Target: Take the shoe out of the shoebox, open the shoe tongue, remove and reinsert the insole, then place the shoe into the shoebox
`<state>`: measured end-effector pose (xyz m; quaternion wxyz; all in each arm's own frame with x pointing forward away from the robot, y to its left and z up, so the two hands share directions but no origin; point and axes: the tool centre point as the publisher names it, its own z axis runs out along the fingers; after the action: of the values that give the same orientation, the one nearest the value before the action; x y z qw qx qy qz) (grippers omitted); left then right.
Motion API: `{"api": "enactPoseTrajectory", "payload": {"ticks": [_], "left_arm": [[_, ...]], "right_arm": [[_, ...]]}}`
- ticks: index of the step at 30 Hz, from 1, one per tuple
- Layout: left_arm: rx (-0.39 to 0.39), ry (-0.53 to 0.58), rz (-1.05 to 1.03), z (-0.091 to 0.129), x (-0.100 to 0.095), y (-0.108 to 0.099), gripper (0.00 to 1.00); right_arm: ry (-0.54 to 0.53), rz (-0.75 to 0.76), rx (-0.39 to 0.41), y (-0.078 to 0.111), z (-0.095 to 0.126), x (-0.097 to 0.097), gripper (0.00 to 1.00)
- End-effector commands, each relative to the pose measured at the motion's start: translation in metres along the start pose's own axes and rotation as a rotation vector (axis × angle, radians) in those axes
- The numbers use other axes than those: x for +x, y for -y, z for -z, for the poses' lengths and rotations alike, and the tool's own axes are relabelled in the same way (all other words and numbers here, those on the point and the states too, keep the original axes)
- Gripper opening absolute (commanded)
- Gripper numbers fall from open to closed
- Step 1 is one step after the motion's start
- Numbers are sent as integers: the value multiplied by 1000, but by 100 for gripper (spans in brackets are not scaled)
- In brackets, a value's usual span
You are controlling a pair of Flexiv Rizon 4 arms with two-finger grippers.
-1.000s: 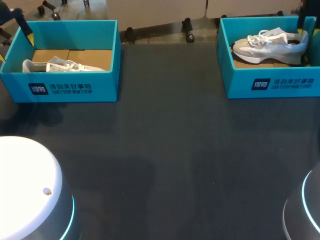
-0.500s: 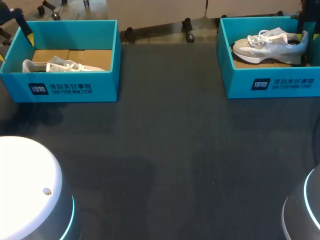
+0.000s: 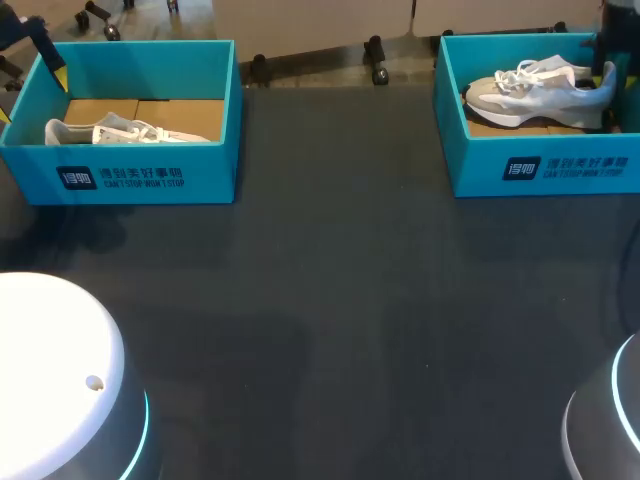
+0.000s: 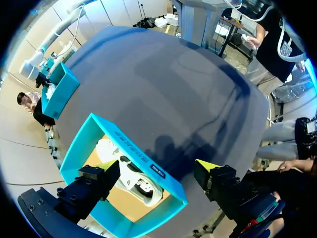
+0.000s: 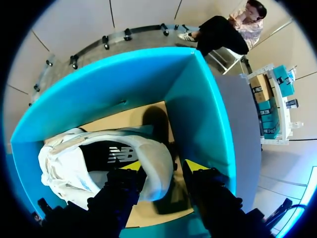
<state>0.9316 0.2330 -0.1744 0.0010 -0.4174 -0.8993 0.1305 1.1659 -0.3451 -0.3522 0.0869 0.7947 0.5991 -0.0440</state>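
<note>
Dark table (image 3: 340,300), a teal shoebox at each far corner: left shoebox (image 3: 150,175), right shoebox (image 3: 540,170). Each holds a pale sneaker on cardboard: left shoe (image 3: 120,132), right shoe (image 3: 540,95). The left gripper (image 4: 157,166) hangs over the left shoebox, fingers wide apart, holding nothing. The right gripper (image 5: 163,166) is down in the right shoebox, fingers spread either side of the heel (image 5: 156,163) and not pinching it. The shoe is likely light, with a soft upper, loose laces and a stiffer heel. The heel collar looks the best hold.
</note>
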Motion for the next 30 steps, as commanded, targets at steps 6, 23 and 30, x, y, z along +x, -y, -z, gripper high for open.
{"api": "enactPoseTrajectory", "payload": {"ticks": [6, 23, 30], "left_arm": [[-2, 0, 0, 0, 0, 0, 100], [-2, 0, 0, 0, 0, 0, 100], [-2, 0, 0, 0, 0, 0, 100]], "right_arm": [[0, 10, 20, -11, -19, 4, 49], [-10, 19, 65, -7, -38, 12, 50], [5, 4, 84, -1, -40, 6, 16]]}}
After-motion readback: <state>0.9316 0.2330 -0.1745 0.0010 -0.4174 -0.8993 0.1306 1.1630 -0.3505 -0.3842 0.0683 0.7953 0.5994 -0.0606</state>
